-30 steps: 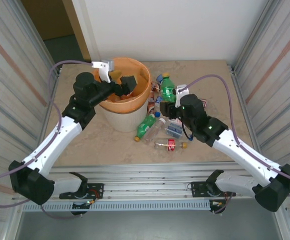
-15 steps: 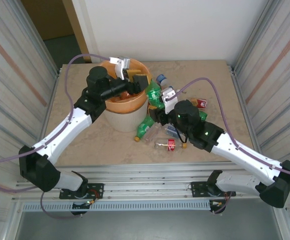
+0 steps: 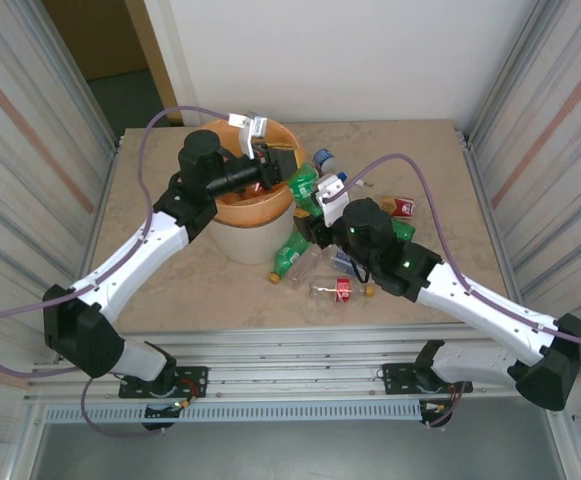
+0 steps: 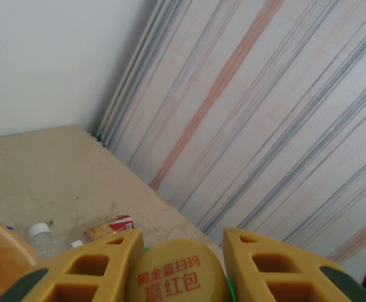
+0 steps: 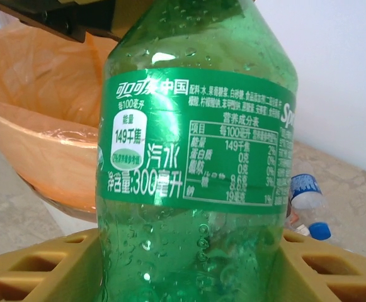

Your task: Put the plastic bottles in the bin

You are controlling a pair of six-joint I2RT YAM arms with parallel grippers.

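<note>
Beige surface [image 3: 170, 270], bin [image 3: 232, 240] at its far middle, loose bottles [image 3: 320, 270] heaped just right of it. My right pincer [image 3: 313, 196] clamps a green bottle [image 5: 195, 163] just beside the bin. My left pincer [image 3: 276, 163] straddles a yellow cap [image 4: 173, 277] over the bin; can't tell if it grips. Next: carry bottle over the bin, release.

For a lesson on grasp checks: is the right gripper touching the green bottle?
Touching. The right wrist view shows the green bottle standing between the yellow fingers of the right gripper, both flush against its sides.
</note>
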